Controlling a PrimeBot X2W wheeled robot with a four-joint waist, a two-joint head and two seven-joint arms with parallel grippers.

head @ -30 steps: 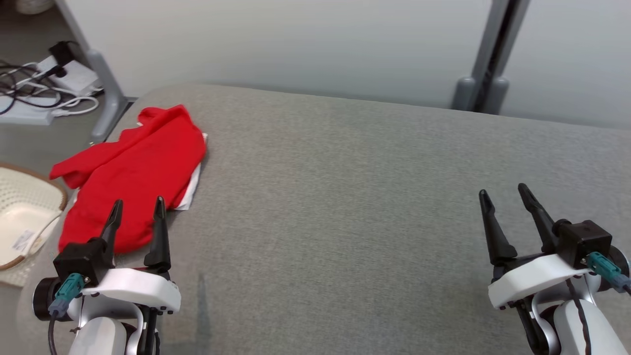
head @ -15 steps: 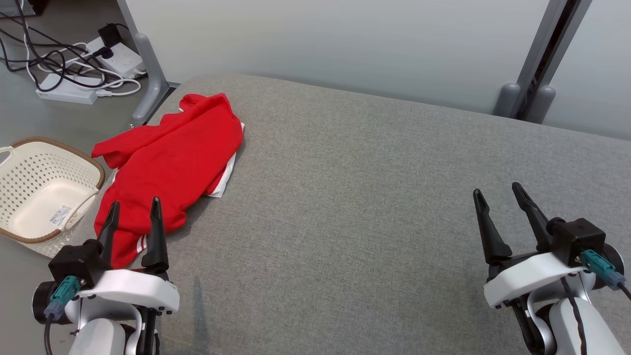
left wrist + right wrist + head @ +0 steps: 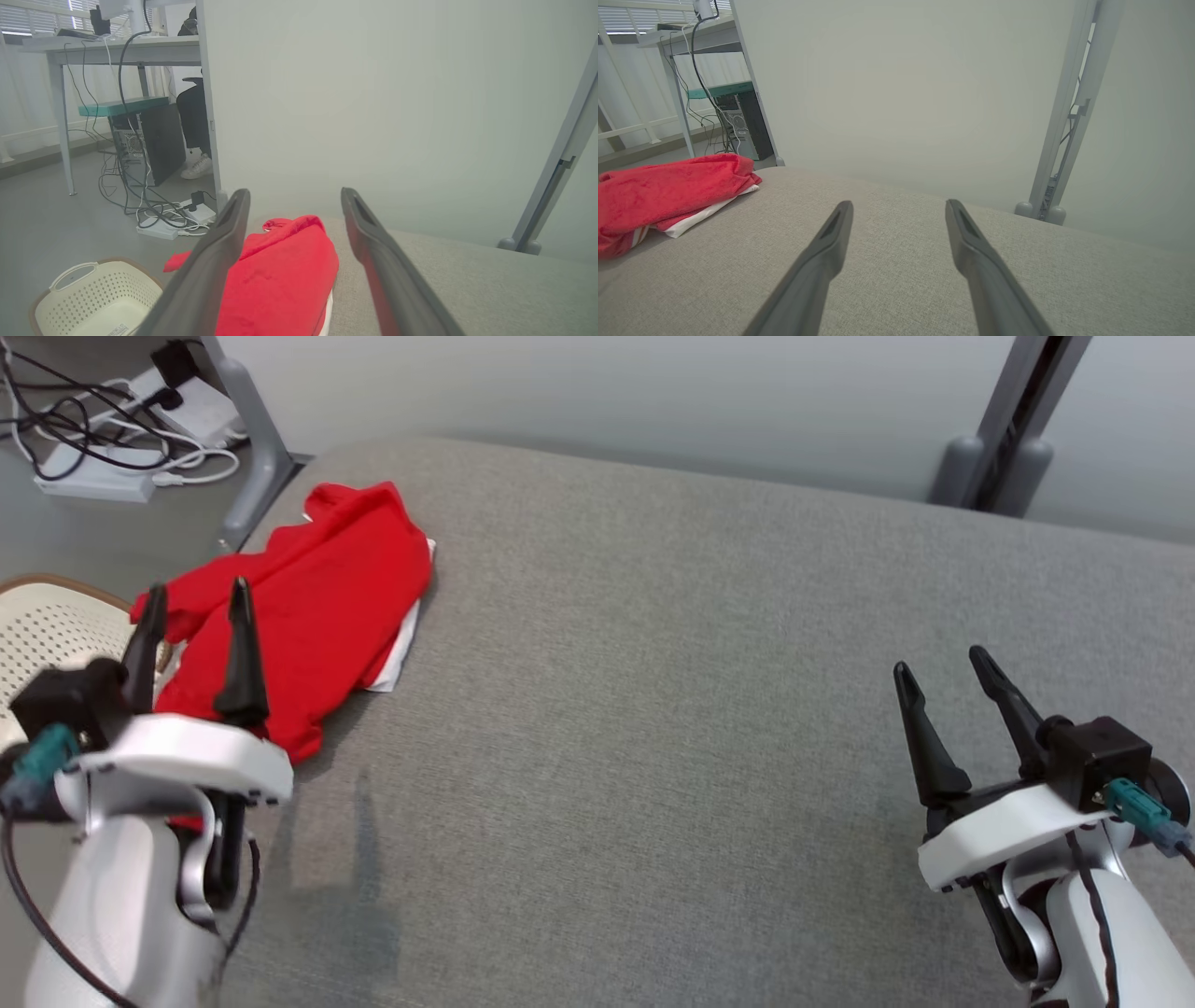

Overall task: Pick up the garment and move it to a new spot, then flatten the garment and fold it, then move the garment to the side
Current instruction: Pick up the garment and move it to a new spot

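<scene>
Since a second ago the left gripper (image 3: 197,586) has climbed from the lower left of the head view and now shows, fingers apart, in front of the near part of the red garment (image 3: 317,588) (the camera has swung too, so the garment's own shift proves nothing). That garment lies crumpled at the far-left corner of the grey worktop (image 3: 653,709), with white fabric showing at its right edge and a cream basket (image 3: 51,625) on the floor beside it. At lower right, the right gripper (image 3: 937,660) hangs with fingers apart, holding nothing.

Left wrist view: the left gripper (image 3: 294,191) gapes above the garment (image 3: 280,275), with the basket (image 3: 93,298) at lower left.

Right wrist view: the right gripper (image 3: 899,202) stands spread over the worktop (image 3: 1087,280), with the garment (image 3: 668,191) well off to the left.
</scene>
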